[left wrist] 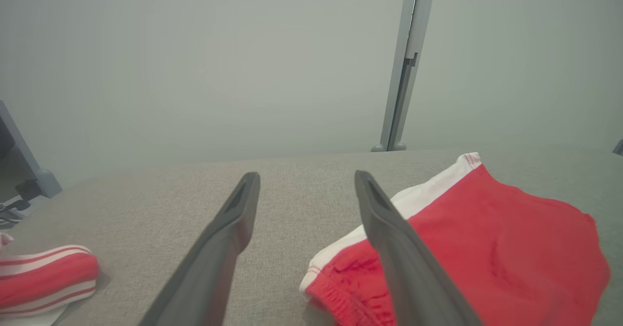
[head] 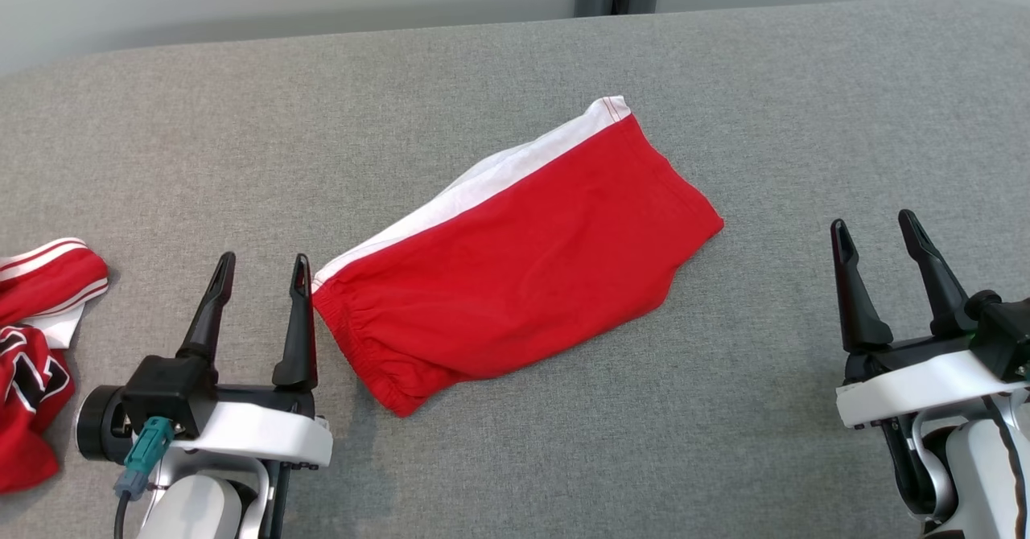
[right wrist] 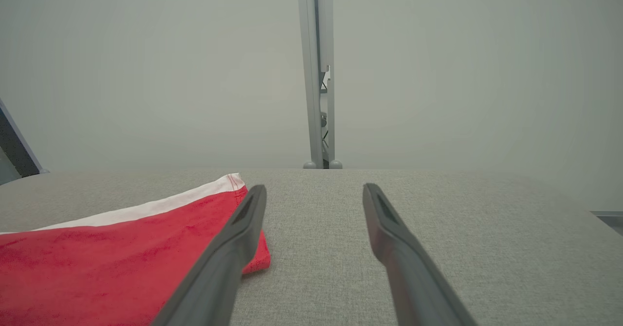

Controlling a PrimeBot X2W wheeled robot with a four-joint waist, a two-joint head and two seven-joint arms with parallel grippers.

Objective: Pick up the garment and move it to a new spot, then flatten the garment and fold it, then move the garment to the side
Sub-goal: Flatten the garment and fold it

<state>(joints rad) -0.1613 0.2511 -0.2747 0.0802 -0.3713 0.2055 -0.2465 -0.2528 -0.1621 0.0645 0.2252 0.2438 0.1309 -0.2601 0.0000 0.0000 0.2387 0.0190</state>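
Hovering wide and empty at the near edge: my left gripper (head: pixel 265 258) just beside the shorts (head: pixel 515 265) waistband, my right gripper (head: pixel 873 219) well apart. Shorts lie diagonal, mid table (head: pixel 764 80), apparently folded. Risk: if I pinch only the top layer, the fold opens; dragging left hits the second garment (head: pixel 32 346).

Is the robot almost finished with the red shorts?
Looks close. The red shorts lie flat on the grey surface, seemingly folded in half. Nothing is in hand: the left gripper and right gripper are open and empty. Left, probably: moving them aside.
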